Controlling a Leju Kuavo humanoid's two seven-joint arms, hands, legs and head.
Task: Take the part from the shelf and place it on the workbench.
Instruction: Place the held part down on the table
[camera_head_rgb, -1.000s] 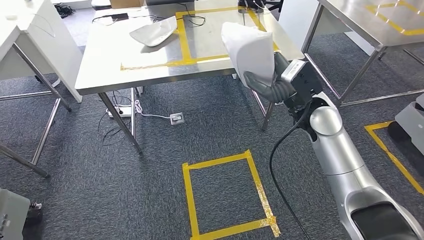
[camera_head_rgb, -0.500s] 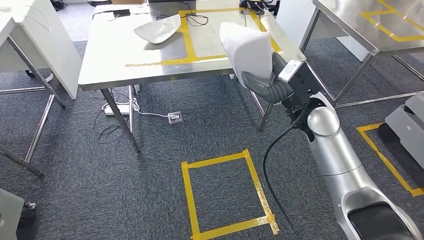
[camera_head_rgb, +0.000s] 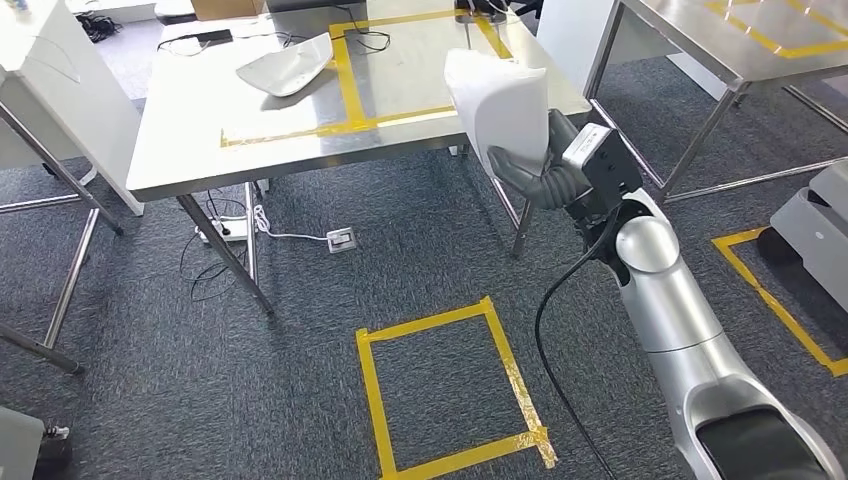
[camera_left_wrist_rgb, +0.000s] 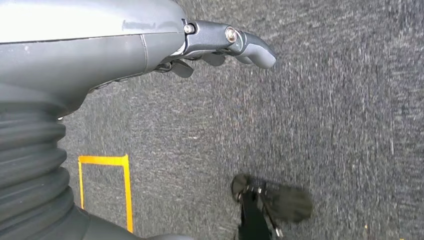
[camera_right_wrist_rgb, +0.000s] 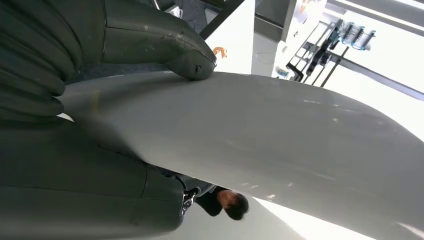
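Observation:
My right hand (camera_head_rgb: 530, 170) grips a curved white part (camera_head_rgb: 498, 100) and holds it upright, just before the near right corner of the steel workbench (camera_head_rgb: 180, 140). In the right wrist view the same part (camera_right_wrist_rgb: 280, 135) is a broad pale shell, with the thumb (camera_right_wrist_rgb: 165, 47) pressed on one face and the fingers (camera_right_wrist_rgb: 200, 192) under the other. A second white part (camera_head_rgb: 285, 68) lies on the workbench, left of its yellow tape outline (camera_head_rgb: 345, 95). My left hand (camera_left_wrist_rgb: 220, 45) hangs over grey carpet with its fingers loosely curled and holds nothing.
Another steel table (camera_head_rgb: 760, 60) stands at the right, a white table (camera_head_rgb: 50, 70) at the left. A power strip (camera_head_rgb: 225, 230) and cables lie under the workbench. A yellow tape square (camera_head_rgb: 450, 385) marks the carpet in front of me, with more tape (camera_head_rgb: 780, 300) at the right.
The whole view has shifted, so the camera has moved; the workbench now sits a little further left in the picture. My right hand keeps its grip on the white part.

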